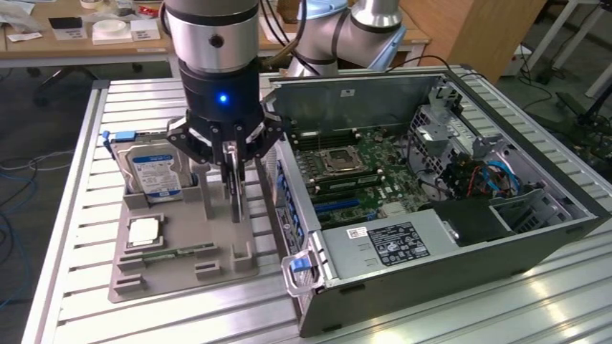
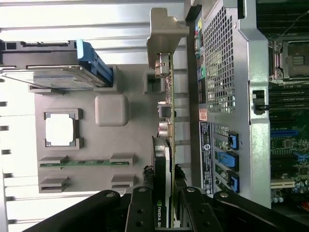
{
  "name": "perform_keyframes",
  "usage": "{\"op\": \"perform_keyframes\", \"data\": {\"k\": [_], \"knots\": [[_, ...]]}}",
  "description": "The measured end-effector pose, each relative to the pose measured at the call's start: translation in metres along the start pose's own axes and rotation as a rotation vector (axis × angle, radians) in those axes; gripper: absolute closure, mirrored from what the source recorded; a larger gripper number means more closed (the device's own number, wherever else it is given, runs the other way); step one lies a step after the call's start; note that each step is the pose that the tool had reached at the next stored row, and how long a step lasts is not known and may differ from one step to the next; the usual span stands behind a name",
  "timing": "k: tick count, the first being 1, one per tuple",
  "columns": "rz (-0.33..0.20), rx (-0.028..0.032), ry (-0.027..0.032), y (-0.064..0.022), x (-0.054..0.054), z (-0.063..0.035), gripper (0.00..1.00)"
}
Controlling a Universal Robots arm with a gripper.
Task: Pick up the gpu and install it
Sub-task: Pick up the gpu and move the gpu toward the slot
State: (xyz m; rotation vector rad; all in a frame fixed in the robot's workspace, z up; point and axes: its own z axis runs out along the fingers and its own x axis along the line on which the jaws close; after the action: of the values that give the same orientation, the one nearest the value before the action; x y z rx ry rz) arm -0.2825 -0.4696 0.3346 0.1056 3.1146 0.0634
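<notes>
The gpu hangs on edge above the exterior view's right side of the grey parts holder, its lower edge clear of the holder's slot. My gripper comes down over it from above, its fingers pressed against both faces of the card. In the wrist view the gpu shows edge-on, with its silver bracket at the far end and my gripper shut on the near end. The holder lies beside it.
On the holder sit a hard drive with a blue-white label, a processor chip and a green memory stick. The open computer case lies close on the exterior view's right, showing its motherboard and blue slots.
</notes>
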Motion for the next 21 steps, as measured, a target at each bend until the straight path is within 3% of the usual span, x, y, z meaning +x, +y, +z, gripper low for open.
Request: {"op": "perform_keyframes", "data": {"k": [8,14,21], "knots": [[0.0,0.0,0.0,0.0001,0.0,-0.0021,0.73],[0.0,0.0005,0.0005,0.0005,0.0,-0.0109,0.73],[0.0,0.0004,0.0005,0.0005,0.0,-0.0114,0.73]]}}
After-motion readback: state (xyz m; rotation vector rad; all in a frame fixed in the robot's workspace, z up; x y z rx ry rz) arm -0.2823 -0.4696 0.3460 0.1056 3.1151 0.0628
